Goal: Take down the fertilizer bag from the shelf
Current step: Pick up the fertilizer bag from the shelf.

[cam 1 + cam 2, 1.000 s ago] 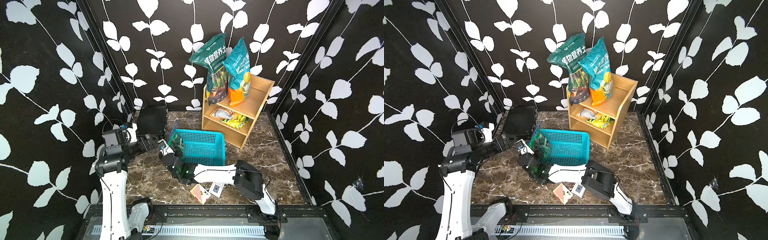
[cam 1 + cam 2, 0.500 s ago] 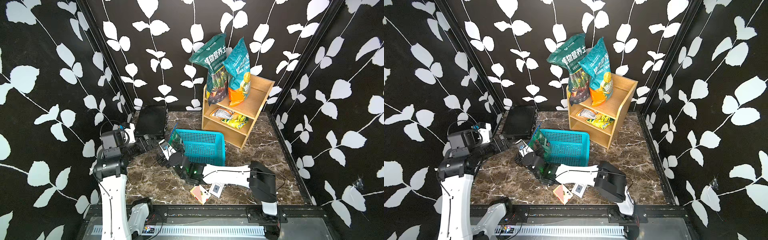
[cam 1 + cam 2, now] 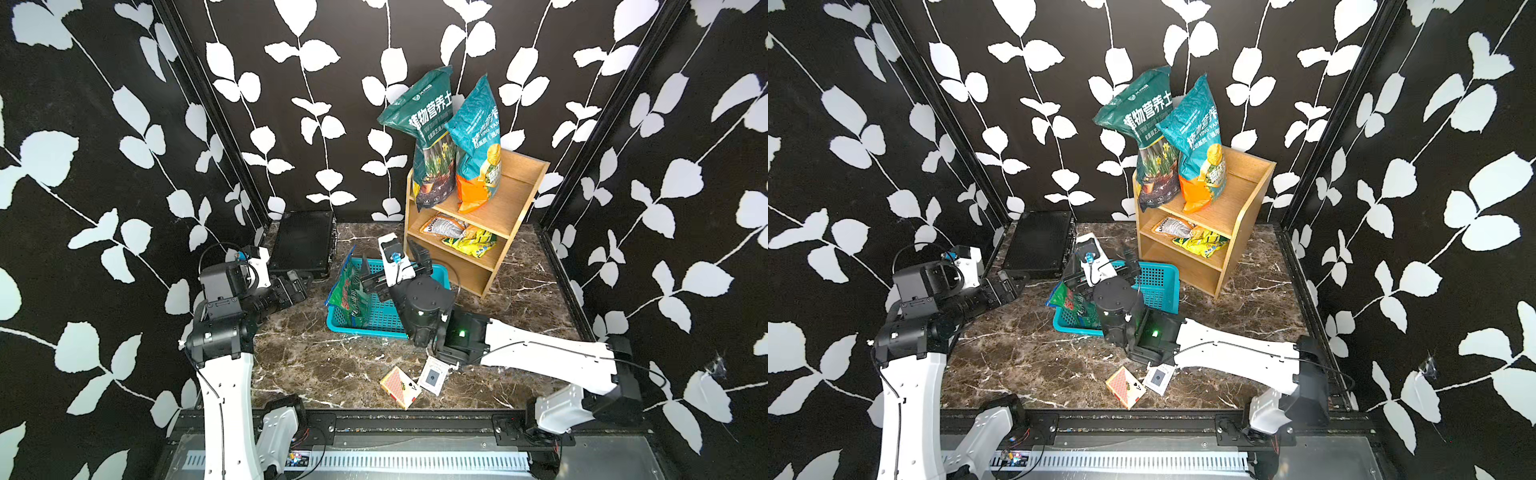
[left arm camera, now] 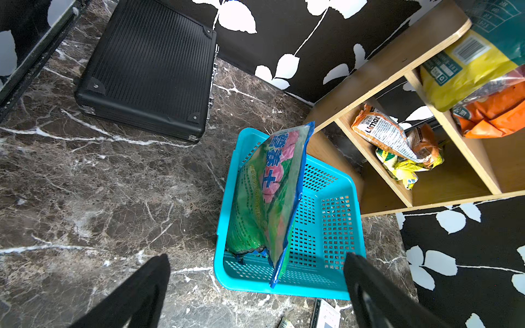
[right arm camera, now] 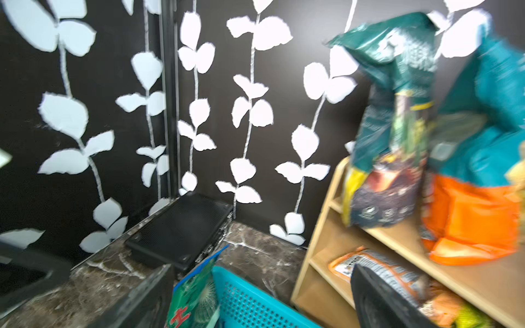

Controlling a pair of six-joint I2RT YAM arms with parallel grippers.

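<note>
In both top views the shelf (image 3: 515, 199) stands at the back of the worktop (image 3: 311, 365). Two tall bags (image 3: 434, 141) stand upright on its top tier, touching each other, and small packets (image 3: 457, 232) lie on the middle tier. Just in front, a green bag (image 3: 353, 291) stands on edge in the basket (image 3: 365, 330), leaning on its wall. The right gripper (image 3: 392, 266) hovers over the basket, jaws spread and empty. The left gripper (image 3: 297, 286) waits near a black case (image 3: 303, 245).

The left wrist view shows its fingers (image 4: 136, 295) wide apart with nothing between them. The green bag is tilted in the basket, and no gripper touches it.

The right wrist view is blurred. Its fingers (image 5: 380, 298) are apart around an empty gap, and it looks towards the shelf's top tier.

The green bag is probably the fertilizer bag, now off the shelf and let go. The right arm should next lift clear without catching the bag's top edge. If a tall bag is wanted instead, taking one could tip the other.
</note>
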